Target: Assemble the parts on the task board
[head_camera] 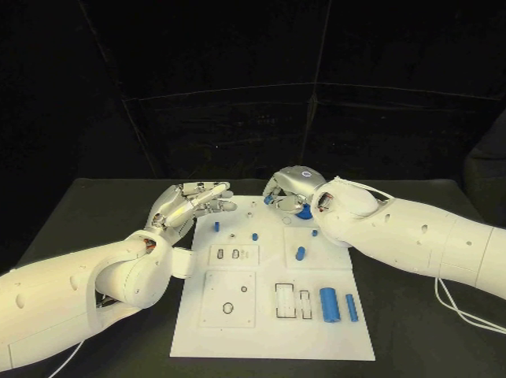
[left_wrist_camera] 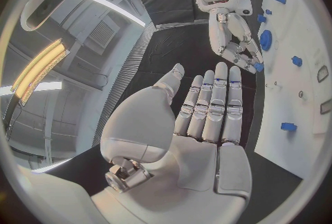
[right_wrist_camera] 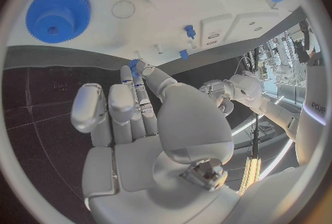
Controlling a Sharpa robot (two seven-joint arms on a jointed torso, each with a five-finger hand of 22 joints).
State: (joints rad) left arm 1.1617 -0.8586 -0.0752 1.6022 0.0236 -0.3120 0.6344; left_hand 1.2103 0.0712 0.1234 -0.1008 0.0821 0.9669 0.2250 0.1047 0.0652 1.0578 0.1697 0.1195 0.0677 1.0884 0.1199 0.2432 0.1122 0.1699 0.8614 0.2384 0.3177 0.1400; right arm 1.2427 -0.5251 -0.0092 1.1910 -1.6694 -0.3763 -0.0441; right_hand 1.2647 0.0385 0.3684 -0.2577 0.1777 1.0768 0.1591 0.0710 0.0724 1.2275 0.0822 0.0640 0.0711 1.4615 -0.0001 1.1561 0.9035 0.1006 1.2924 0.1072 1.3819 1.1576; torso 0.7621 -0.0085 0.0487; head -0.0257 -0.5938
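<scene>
A: Where are the hands?

B: Both at the far end of the board [head_camera: 273, 331]. Left hand [head_camera: 193, 202] sits at the far-left corner, over the board's edge and the black table [head_camera: 105, 213]. Fingers straight and side by side, thumb apart, nothing in it. Left wrist view confirms: palm bare, fingers [left_wrist_camera: 216, 103] extended together.

A: Right?

B: Right hand [head_camera: 289, 189] is at the far edge, near the middle. Right wrist view shows thumb and a fingertip [right_wrist_camera: 140, 72] pinching a small blue part [right_wrist_camera: 134, 64]. Two other fingers are curled in toward the palm. Left wrist view shows the same blue bit at its fingertips [left_wrist_camera: 257, 67].

A: Is it seated in the board?

B: Can't tell. The part is right at the board's edge, contact not visible.

A: Rest of the parts?

B: Gear [head_camera: 303, 210] lies on the board just beside the right hand. Two small pegs [head_camera: 218, 226] and [head_camera: 254, 235] stand on the left half, far part. A short piece [head_camera: 301, 253] lies mid-board, another small one [head_camera: 315, 233] nearer the right forearm. Thick cylinder [head_camera: 330, 304] and thin rod [head_camera: 352, 307] lie side by side at the near right, next to two rectangular slots [head_camera: 285, 301].

A: Left side of the board?

B: Recessed plates [head_camera: 229, 300] with oval and round holes.
</scene>
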